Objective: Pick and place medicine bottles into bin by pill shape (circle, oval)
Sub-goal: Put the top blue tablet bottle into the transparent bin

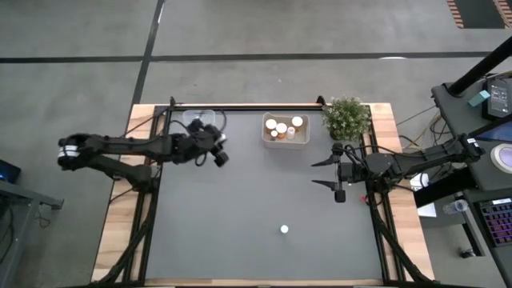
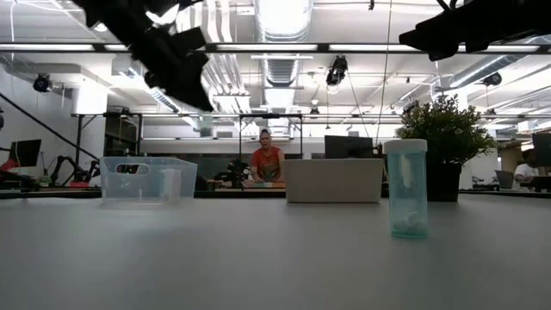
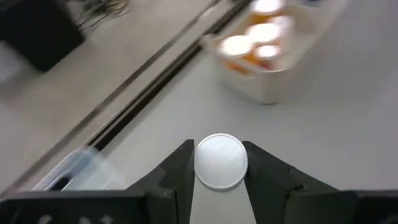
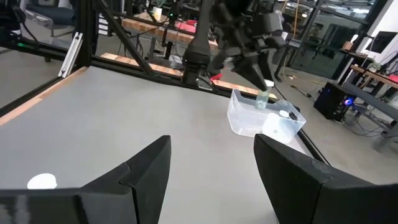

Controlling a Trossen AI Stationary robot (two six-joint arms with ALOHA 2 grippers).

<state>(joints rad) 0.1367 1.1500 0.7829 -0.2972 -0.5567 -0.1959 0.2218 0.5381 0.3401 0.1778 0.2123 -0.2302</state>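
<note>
A: Progress first. White bin (image 1: 286,129) at the table's far edge, just left of the plant (image 1: 347,117), holds several orange bottles with white caps, so a good share looks sorted.

B: And the clear bin (image 1: 200,122), far left?
A: From the low view at least one pale bottle (image 2: 170,185) stands in it. Left gripper (image 3: 219,180) hangs by that bin, fingers pinched on another bottle (image 3: 221,161); only its white cap shows, round and finely textured, in the left wrist view. Likely the drop is next, though it is not yet released.

B: What remains on the table?
A: One bottle (image 1: 284,230), alone near the front centre of the grey mat, well apart from both bins. In the low view it is a clear, pale blue-green cylinder with a white cap, upright, pills lying at the bottom; their shape is too small to tell.

B: Right arm?
A: Right gripper (image 1: 330,174) hovers at the right side of the mat, below the plant, jaws spread wide, holding nothing.

B: Surfaces?
A: Mat is smooth, matte grey; table border is pale wood. White bin is opaque with rounded corners; clear bin is thin, glossy plastic.
</note>
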